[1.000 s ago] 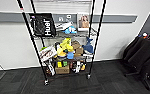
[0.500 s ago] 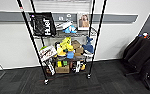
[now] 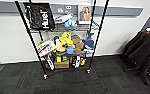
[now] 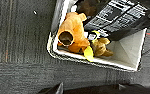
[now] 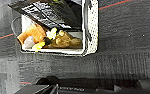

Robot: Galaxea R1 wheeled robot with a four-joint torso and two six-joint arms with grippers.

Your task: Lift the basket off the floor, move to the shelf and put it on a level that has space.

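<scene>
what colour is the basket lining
White cloth lining inside the basket, clearest in the left wrist view.

A wheeled black wire shelf [image 3: 63, 37] stands on grey carpet floor [image 3: 103, 80], tiers crowded; a basket [image 4: 131, 50] sits on the carpet.

The left gripper [image 4: 88, 89] is a dark band along one edge of the left wrist view, with a pointed dark piece rising from it; the left wrist is turned down, its camera facing the floor [image 4: 21, 50]; the gripper sits beside the basket [image 4: 131, 57], a strip of floor showing between them; the right gripper [image 5: 86, 86] is a broader dark mass with a rounded fitting at one end; the right wrist likewise points down, again with floor between gripper and basket; neither gripper holds anything visible.
</scene>
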